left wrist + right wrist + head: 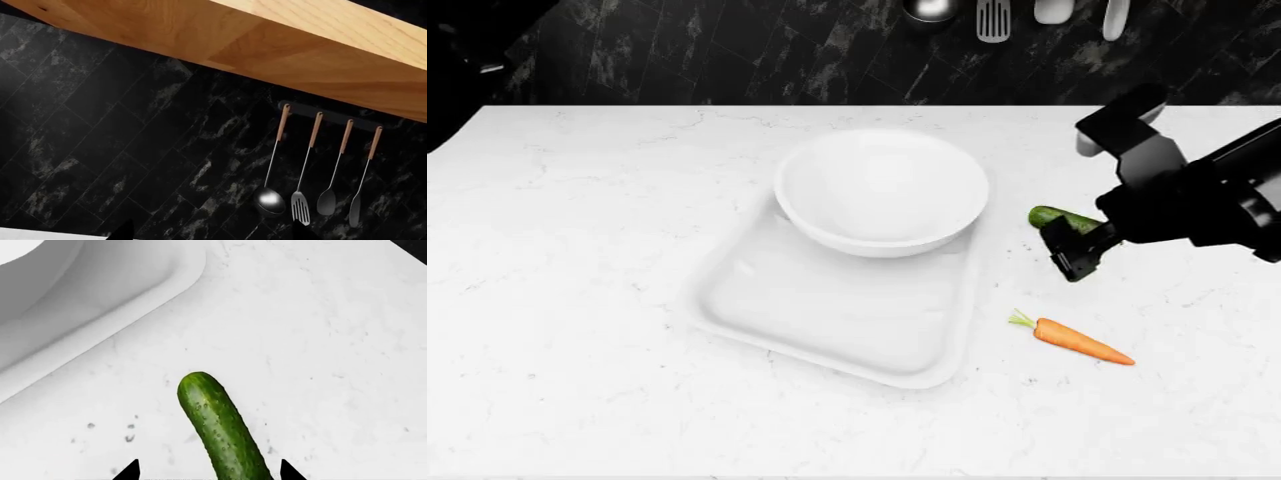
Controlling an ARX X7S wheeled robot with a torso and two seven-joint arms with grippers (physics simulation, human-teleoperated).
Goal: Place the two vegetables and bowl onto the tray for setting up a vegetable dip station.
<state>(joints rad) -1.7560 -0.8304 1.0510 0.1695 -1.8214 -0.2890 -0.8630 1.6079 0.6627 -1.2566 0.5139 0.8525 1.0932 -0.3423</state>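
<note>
- Two vegetables lie on the white marble counter (561, 300) to the right of the tray (827, 310); neither one is on it.
- Nearest to you is the carrot (1077, 341), lying flat just off the tray's near right corner, with its green stem tip towards the tray.
- Beyond the carrot you find the cucumber (1062, 218), beside the tray's right rim and partly covered by your right gripper (1077, 250).
- Your right gripper sits low over the cucumber. In the right wrist view its fingertips (130, 471) stand apart, one on each side of the cucumber (217, 425), and they are not closed on it.
- At the centre you see the tray, resting flat on the counter at a slight angle.
- Your bowl (881, 190) stands upright on the tray's far end. It spans nearly the full width of the tray.
- Your left gripper is outside the head view. In the left wrist view only dark tips show at the frame edge, so you cannot tell how its fingers stand.
- Farthest from you is the black tiled wall (133, 150), with four utensils (307, 170) hanging from a rail under a wooden shelf (267, 35).
</note>
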